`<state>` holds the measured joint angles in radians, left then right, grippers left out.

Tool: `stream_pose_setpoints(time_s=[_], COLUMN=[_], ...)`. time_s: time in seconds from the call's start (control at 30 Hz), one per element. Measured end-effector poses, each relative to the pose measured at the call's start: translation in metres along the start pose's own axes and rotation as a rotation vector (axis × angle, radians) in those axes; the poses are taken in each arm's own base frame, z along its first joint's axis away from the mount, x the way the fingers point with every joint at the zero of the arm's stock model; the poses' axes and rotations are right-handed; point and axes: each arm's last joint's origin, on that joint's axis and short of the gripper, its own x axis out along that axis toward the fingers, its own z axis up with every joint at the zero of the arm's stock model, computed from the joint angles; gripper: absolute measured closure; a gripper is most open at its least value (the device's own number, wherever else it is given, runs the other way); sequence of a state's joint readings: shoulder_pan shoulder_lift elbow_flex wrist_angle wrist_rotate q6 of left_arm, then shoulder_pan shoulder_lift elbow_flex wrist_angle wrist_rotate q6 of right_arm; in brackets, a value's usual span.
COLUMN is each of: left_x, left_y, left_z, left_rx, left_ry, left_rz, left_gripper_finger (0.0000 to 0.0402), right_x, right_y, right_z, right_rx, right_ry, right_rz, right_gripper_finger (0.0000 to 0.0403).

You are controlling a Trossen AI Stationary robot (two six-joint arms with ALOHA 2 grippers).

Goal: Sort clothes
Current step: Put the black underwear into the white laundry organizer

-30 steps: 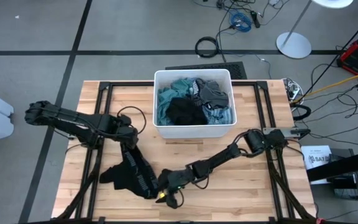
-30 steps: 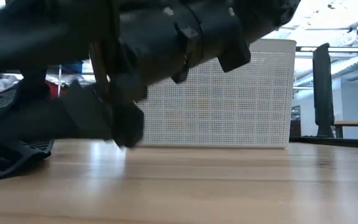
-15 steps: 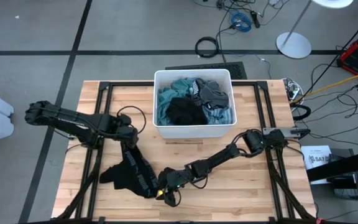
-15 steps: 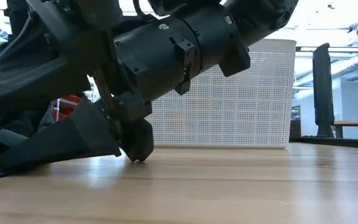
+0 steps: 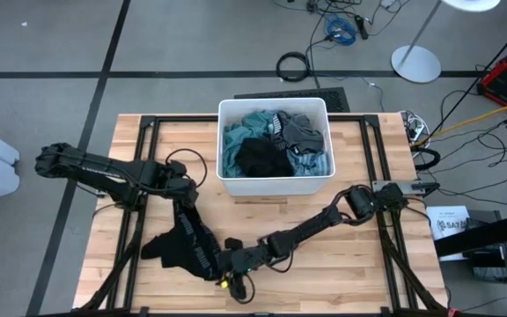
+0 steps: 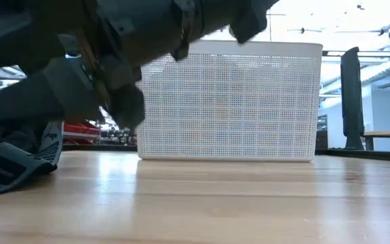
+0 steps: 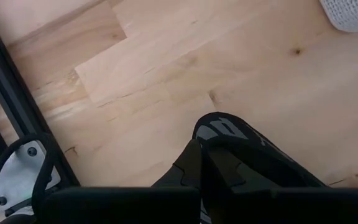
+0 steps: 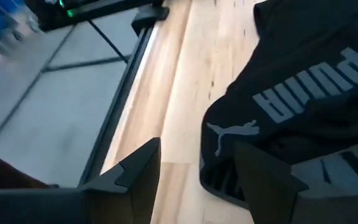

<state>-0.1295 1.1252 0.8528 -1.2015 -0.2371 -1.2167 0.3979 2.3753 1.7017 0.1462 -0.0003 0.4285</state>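
A black garment with white lettering (image 5: 187, 242) lies near the table's front, left of centre. One end is raised to my left gripper (image 5: 183, 201), which is shut on it. My right gripper (image 5: 229, 271) stands open at the garment's near right corner. In the right wrist view its fingers (image 8: 263, 171) straddle the hem (image 8: 219, 180) of the garment (image 8: 303, 93). More clothes (image 5: 271, 145), teal, light blue and black, fill the white bin (image 5: 271, 103) at the table's far middle. My left gripper pinches a folded bit of the black garment (image 7: 225, 127) between its shut fingers, coming steeply from above. That end is lifted off the wood, and the rest (image 5: 192, 255) trails down onto the table. My right gripper has the hem between its fingers; I cannot tell whether they touch it.
The perforated bin wall (image 6: 229, 102) stands behind the grippers in the low view. Bare wood (image 5: 341, 264) lies to the right of the garment. Black frame rails (image 5: 135, 220) run along the table's sides. Cables and a lamp stand lie on the floor beyond.
My right gripper has moved a little toward the table's left, up against the garment's near right corner. The garment and my left gripper have stayed put.
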Motion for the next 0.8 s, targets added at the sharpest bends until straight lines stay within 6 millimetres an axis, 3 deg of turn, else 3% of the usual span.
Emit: stream_pose_setpoints(time_s=[0.5, 0.6, 0.73, 0.8], left_x=[0.000, 0.000, 0.000, 0.000], left_y=[-0.001, -0.001, -0.001, -0.002], left_z=[0.000, 0.000, 0.000, 0.000], left_rx=[0.001, 0.001, -0.002, -0.004], left_ry=[0.002, 0.002, 0.000, -0.001], left_rz=[-0.010, -0.010, -0.015, -0.020], left_gripper_finger=[0.0397, 0.0397, 0.0397, 0.0397], right_x=[0.017, 0.016, 0.016, 0.016], right_y=[-0.004, -0.005, -0.008, -0.010], right_z=[-0.017, -0.016, -0.015, -0.014], right_rx=[0.139, 0.142, 0.164, 0.149], right_ry=[0.046, 0.031, 0.030, 0.031], right_rz=[0.010, -0.009, -0.020, -0.017], right_gripper_finger=[0.0220, 0.0262, 0.0368, 0.0392])
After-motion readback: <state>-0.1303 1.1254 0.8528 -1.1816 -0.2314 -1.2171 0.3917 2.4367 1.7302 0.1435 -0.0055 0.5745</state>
